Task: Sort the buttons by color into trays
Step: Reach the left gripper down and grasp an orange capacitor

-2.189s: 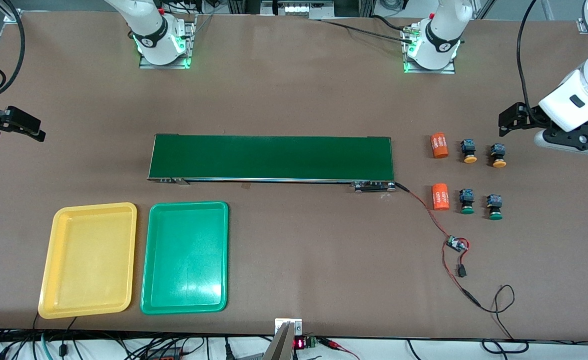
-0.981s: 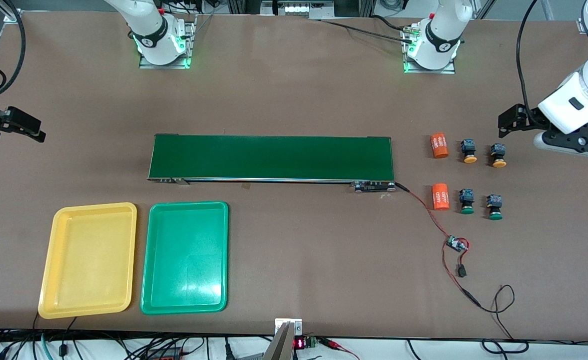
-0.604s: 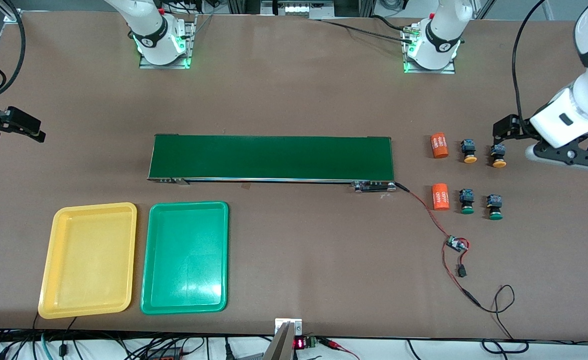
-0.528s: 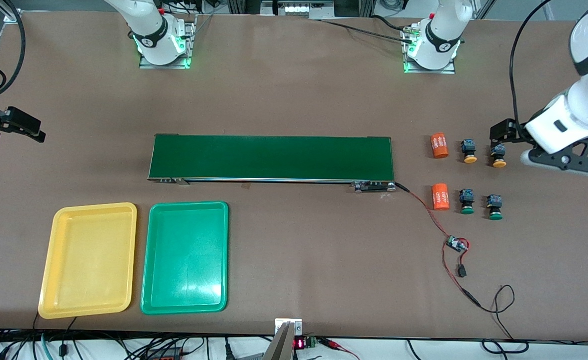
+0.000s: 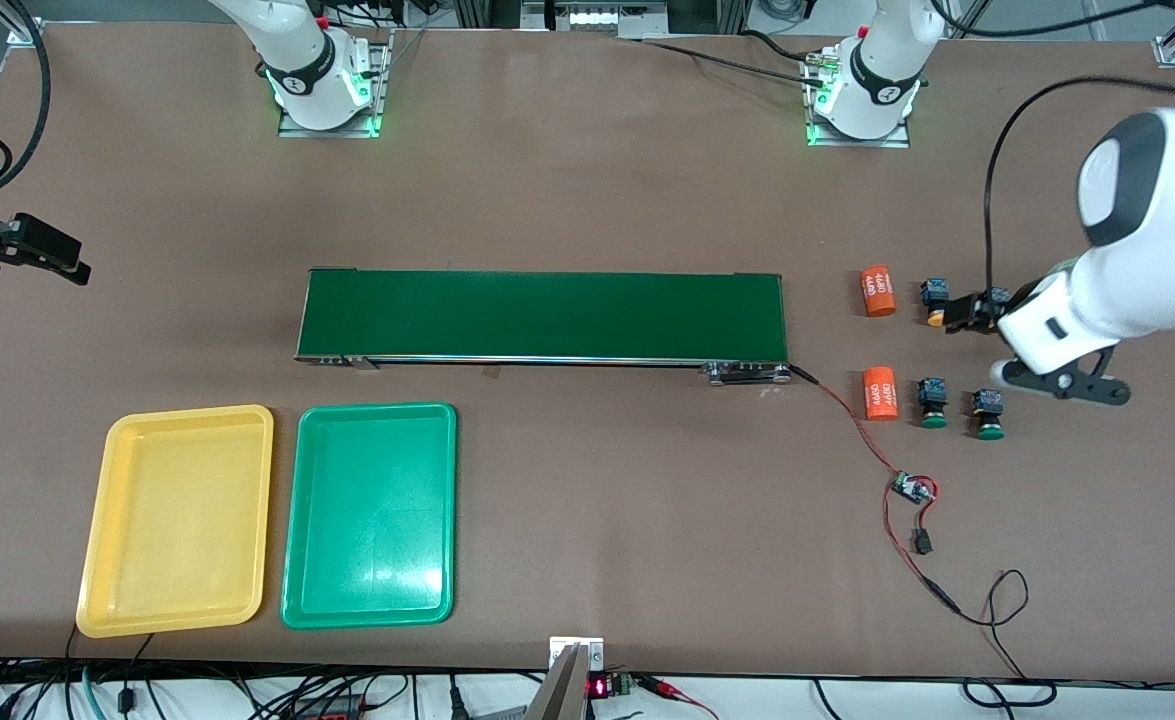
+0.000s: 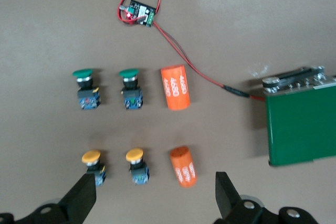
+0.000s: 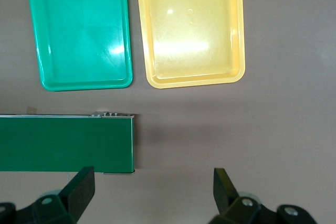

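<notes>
Two buttons with orange-yellow caps (image 6: 136, 162) (image 6: 93, 163) lie in a row with an orange cylinder (image 6: 184, 167). Two green-capped buttons (image 5: 933, 402) (image 5: 988, 413) lie nearer the front camera, seen also in the left wrist view as button (image 6: 130, 85) and button (image 6: 84, 85). My left gripper (image 5: 967, 312) (image 6: 154, 200) hangs open over the yellow-capped row and holds nothing; it partly hides one yellow-capped button (image 5: 995, 296), while its neighbour (image 5: 937, 302) shows. The yellow tray (image 5: 177, 520) (image 7: 190, 27) and green tray (image 5: 369, 515) (image 7: 79, 30) are empty. My right gripper (image 5: 42, 250) (image 7: 152, 192) waits open at the right arm's end of the table.
A long dark green conveyor belt (image 5: 542, 315) (image 6: 302, 124) (image 7: 65, 142) lies mid-table. A second orange cylinder (image 5: 881, 392) (image 6: 175, 87) lies beside the green-capped buttons. A small circuit board (image 5: 912, 488) (image 6: 139, 11) with red and black wires trails from the belt toward the front edge.
The left arm has swung in from the table's end and come over the yellow-capped buttons, its gripper still open. The right arm has not moved.
</notes>
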